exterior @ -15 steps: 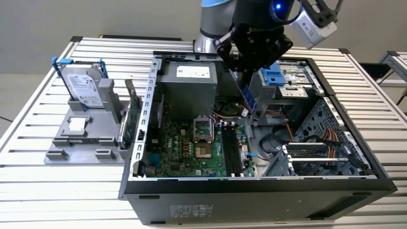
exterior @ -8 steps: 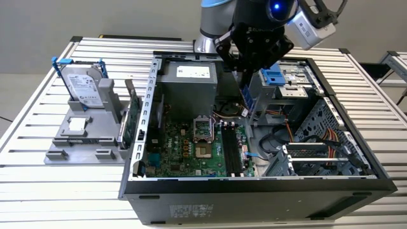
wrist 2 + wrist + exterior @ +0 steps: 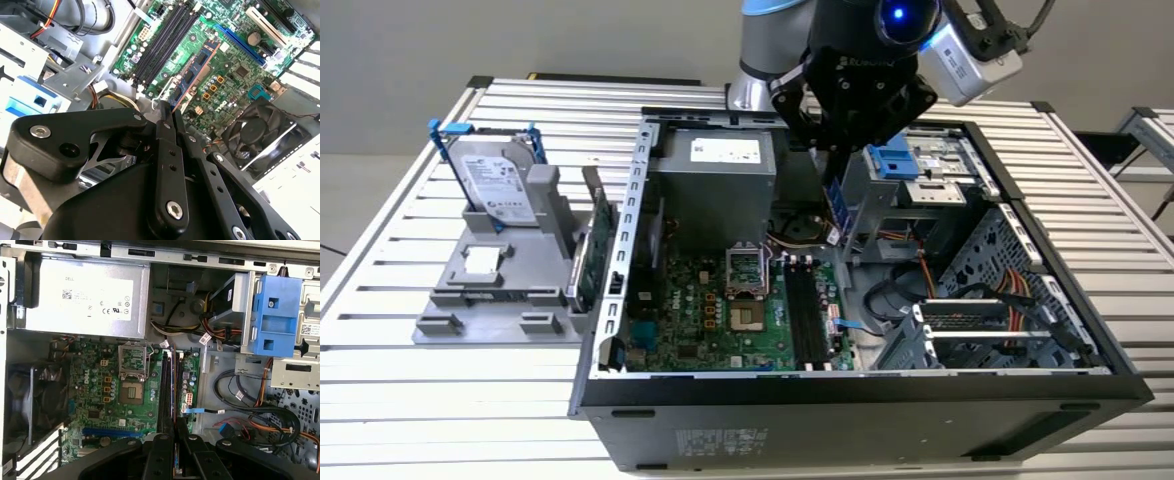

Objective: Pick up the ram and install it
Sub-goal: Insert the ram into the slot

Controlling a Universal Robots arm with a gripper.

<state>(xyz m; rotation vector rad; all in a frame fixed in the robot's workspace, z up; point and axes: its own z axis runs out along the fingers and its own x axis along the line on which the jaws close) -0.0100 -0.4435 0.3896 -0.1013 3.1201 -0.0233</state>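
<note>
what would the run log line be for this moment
phase: carry | gripper: shut on ram | location: over motherboard in open case | install: ram not yet seated

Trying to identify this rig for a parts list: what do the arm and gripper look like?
The arm is silver-grey with a blue band. The gripper is matte black: linked bars joined by silver screws, tapering to slim jaws. A silver-grey camera box with dark cables sits beside a glowing blue light.

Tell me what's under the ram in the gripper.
Under the ram, held by the gripper, lies the green motherboard with its black memory slots. The strip of board behind the ram in the second wrist view is covered.
</note>
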